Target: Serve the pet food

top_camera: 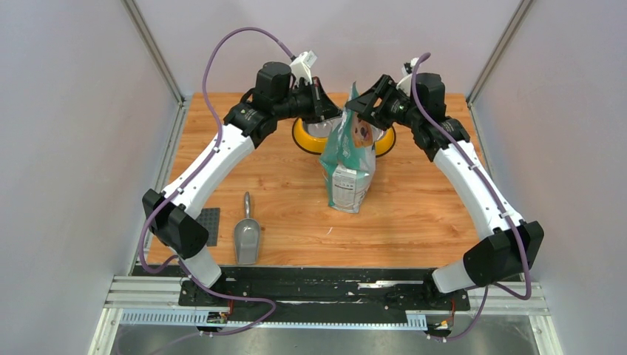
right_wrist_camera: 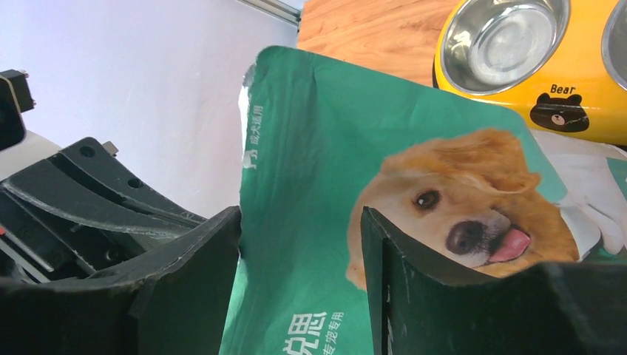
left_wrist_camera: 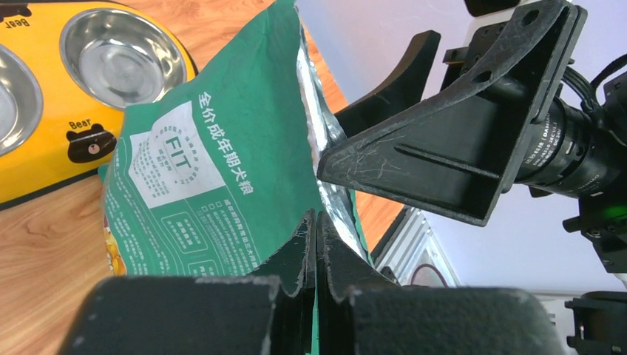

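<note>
Left hand: fingers pressed together, pinching the top edge of the teal-green foil pouch printed with a golden retriever. A thin strip of green film shows between the pads.

Right hand: fingers spread fairly wide, holding nothing. They sit at the pouch's top on its right side, with mostly plain green film showing in the gap between them. Can't tell if either finger touches the film. In the left wrist view this hand is just beside the pouch's opened lip, and the two hands face each other across the top.

Pet food: not visible in any view. The pouch top is parted, and the left wrist view shows only crinkled silver lining inside the opening, no pellets. So the pouch is all that shows of it, right at both hands.

Pouch look: glossy green. White label block and white Chinese text on the left-hand side, retriever head with its tongue out on the right-hand side. It stands on its base mid-tabletop.

Yellow plastic double feeder with two steel bowls: just beyond the pouch on the far side, "Bear" stickers on the yellow body, shiny bowl insides in view.

Grey metal scoop: lies flat near-left, well apart from the pouch, handle pointing far.

Wood-grain tabletop under all of it.
</note>
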`<state>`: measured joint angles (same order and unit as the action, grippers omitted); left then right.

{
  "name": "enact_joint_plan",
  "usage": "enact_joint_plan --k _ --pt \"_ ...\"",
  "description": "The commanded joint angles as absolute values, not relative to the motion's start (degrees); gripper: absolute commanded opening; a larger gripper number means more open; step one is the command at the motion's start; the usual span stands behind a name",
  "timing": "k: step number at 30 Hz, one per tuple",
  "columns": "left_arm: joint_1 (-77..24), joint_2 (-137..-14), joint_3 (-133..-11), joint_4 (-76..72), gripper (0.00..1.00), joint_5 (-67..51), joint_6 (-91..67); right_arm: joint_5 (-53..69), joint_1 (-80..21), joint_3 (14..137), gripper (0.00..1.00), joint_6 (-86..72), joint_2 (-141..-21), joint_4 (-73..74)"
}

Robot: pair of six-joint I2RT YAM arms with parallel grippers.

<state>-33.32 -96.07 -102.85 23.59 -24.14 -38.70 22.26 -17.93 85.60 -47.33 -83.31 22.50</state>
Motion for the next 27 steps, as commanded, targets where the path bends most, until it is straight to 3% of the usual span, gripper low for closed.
enact_joint_plan --k 1,7,9,14,18,27 --pt "-33.1 -94.7 -103.1 23.2 0.00 -25.4 -38.3 21.2 -18.1 89.4 0.58 -48.6 -83.1 21.7" --pt "-33.0 -94.3 -104.3 23.9 0.00 -23.6 -38.3 20.6 -18.1 88.3 0.35 -48.7 -81.5 21.8" --pt "-33.0 -93.9 -104.7 24.0 0.08 -22.9 -38.3 20.4 -18.1 87.8 0.29 -48.7 -80.9 21.8" --pt "-33.0 -92.7 -103.7 22.5 0.41 -22.7 -38.9 20.6 -18.1 87.3 0.27 -48.5 -80.2 21.7" --pt "-32.9 -91.8 -101.7 19.5 0.56 -24.3 -40.7 21.5 -18.1 86.9 0.27 -48.2 -80.0 20.7" --pt "-32.9 -93.5 -101.5 17.6 0.56 -27.9 -42.9 22.6 -18.1 85.9 0.12 -48.2 -79.6 19.3"
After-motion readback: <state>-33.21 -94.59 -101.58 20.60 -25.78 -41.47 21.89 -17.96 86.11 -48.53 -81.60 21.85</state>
